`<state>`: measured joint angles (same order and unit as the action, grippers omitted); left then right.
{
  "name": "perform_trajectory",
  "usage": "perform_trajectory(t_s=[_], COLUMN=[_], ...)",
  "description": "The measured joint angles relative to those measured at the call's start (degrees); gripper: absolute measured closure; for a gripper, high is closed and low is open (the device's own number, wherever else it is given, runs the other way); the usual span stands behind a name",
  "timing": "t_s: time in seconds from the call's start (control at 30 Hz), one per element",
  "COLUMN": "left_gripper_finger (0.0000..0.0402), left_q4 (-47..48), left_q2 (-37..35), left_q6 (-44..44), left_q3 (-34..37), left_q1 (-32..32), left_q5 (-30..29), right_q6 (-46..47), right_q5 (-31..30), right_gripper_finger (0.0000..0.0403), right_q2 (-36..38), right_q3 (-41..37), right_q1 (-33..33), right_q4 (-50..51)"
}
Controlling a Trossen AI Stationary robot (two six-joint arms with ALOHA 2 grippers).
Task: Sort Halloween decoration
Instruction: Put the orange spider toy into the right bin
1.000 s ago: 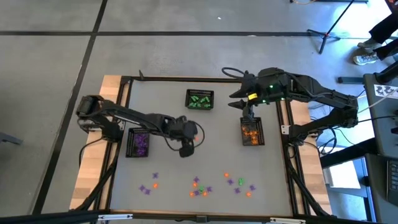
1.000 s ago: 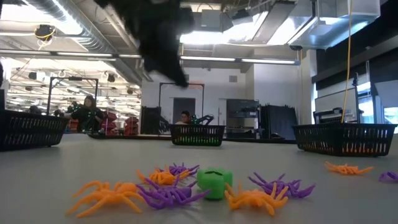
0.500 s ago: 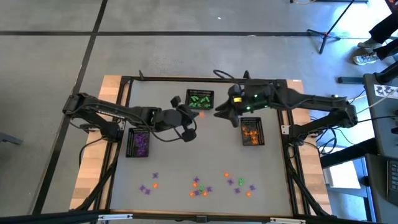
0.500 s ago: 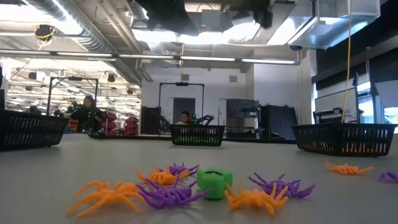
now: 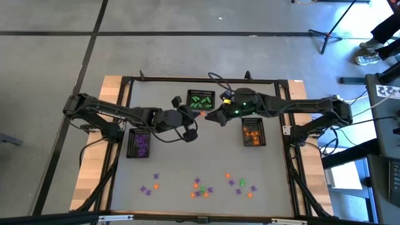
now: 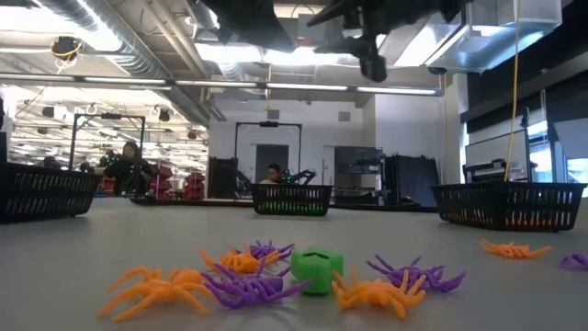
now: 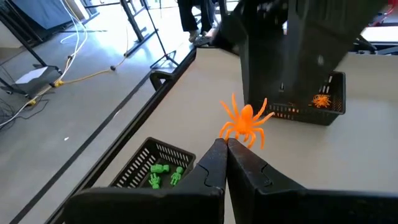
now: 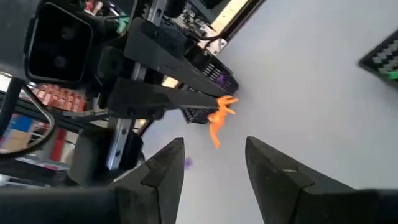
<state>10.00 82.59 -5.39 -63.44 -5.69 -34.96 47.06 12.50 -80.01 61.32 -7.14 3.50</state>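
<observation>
Orange spider (image 7: 245, 123) pinched in closed left gripper (image 7: 226, 147), frame centre — right gripper (image 8: 211, 163), open, empty, faces it.

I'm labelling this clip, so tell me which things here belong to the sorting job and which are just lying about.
Job:
- orange spider pinched in left claw
- right claw, open, facing it
- loose trinkets
- purple basket, green basket, orange basket

Lying about:
- stand on floor
- people in room behind

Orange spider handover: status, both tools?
Left tool shut on orange spider, held mid-air. Right tool open, facing it, not yet on it. Nothing between them.
</observation>
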Motion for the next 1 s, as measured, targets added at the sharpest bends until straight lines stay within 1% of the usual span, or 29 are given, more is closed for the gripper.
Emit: perform_trajectory(t_s=[0.23, 0.6, 0.73, 1.0], left_gripper_finger=[0.0401, 0.0401, 0.0401, 0.0401], left_q4=[-0.1, 0.9, 1.5, 1.5], left_q2=[0.0, 0.0, 0.0, 0.0], left_q6=[0.0, -0.4, -0.6, -0.6], left_q3=[0.0, 0.0, 0.0, 0.0], left_q1=[0.0, -0.4, -0.4, -0.7], left_q5=[0.1, 0.2, 1.2, 1.1], right_q6=[1.4, 0.3, -0.8, -2.4], right_q5=[0.6, -0.8, -0.9, 1.3], right_gripper_finger=[0.0236, 0.0240, 0.0268, 0.0352], right_q2=[-4.3, -4.6, -4.6, -4.6], right_q3=[0.0, 0.0, 0.0, 0.0], right_q1=[0.0, -0.1, -0.1, -0.1], right_q4=[-5.5, -6.5, -6.5, -6.3])
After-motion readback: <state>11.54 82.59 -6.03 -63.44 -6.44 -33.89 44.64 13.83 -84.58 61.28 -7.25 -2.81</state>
